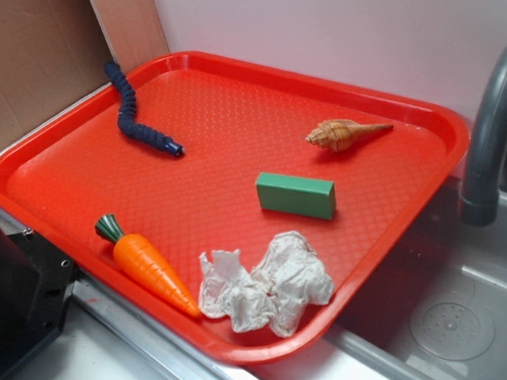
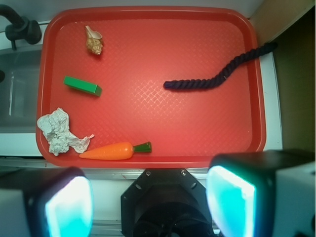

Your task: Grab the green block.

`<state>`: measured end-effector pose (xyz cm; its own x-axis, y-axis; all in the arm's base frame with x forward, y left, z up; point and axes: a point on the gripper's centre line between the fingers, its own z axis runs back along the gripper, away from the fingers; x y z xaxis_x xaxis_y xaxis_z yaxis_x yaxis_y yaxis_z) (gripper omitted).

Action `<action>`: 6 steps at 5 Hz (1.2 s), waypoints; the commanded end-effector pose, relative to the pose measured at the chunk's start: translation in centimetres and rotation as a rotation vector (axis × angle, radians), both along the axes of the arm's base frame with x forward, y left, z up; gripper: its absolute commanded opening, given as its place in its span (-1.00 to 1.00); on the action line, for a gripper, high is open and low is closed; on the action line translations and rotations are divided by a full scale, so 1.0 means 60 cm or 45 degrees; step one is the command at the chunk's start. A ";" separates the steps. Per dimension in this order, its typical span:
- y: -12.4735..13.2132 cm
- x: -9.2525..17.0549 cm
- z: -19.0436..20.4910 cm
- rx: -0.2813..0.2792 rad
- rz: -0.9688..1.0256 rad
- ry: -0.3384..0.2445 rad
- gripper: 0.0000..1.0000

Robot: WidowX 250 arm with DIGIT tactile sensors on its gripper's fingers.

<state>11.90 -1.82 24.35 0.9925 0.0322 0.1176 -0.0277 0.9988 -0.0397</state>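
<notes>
The green block point(image 1: 296, 195) lies flat on the red tray point(image 1: 232, 81), a little right of its middle; in the wrist view the green block point(image 2: 82, 85) sits at the tray's left side, below the seashell point(image 2: 93, 40). My gripper point(image 2: 150, 202) hangs high above the near edge of the tray point(image 2: 148, 161), over the black robot base point(image 2: 165, 205). It is open, with nothing between its two glowing pads point(image 2: 69, 207). The gripper is far from the block and does not show in the exterior view.
On the tray also lie an orange toy carrot point(image 1: 147, 264), a crumpled white paper point(image 1: 266, 286), a seashell point(image 1: 345, 134) and a dark blue rope point(image 1: 137, 115). A grey faucet point(image 1: 491, 137) and sink stand right of the tray. Cardboard stands behind it on the left.
</notes>
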 end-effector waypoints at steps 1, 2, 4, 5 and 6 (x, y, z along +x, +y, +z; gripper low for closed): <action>0.000 0.000 0.000 0.000 0.000 0.000 1.00; -0.002 0.011 -0.008 0.030 -0.153 -0.043 1.00; -0.038 0.039 -0.029 0.056 -0.585 -0.154 1.00; -0.067 0.073 -0.065 0.021 -0.799 -0.173 1.00; -0.098 0.102 -0.098 -0.014 -0.911 -0.195 1.00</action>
